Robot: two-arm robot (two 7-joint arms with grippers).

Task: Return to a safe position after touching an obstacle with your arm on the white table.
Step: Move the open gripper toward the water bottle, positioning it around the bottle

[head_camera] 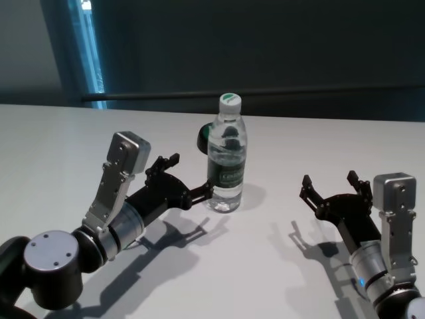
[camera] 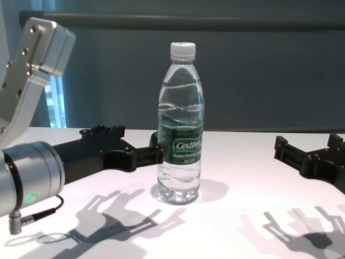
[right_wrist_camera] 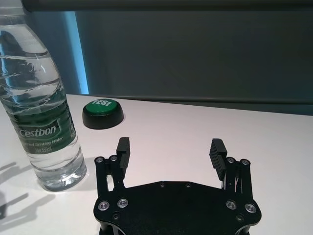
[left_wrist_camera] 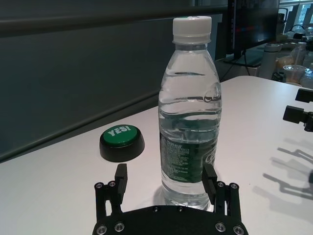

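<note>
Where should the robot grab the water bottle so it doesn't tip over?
Probably around the labelled middle of the water bottle, coming in level from the robot's left. It stands upright on the white table, its sides are straight there, and the open left gripper is already right beside it. The cap is narrow and high, so holding there could tip it.

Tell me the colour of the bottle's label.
Dark green with white "Cestbon" lettering on the bottle; the right wrist view shows it best.

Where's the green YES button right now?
In the head view the green button sits on the white table just behind the water bottle, slightly to its left, beyond the left gripper.
</note>
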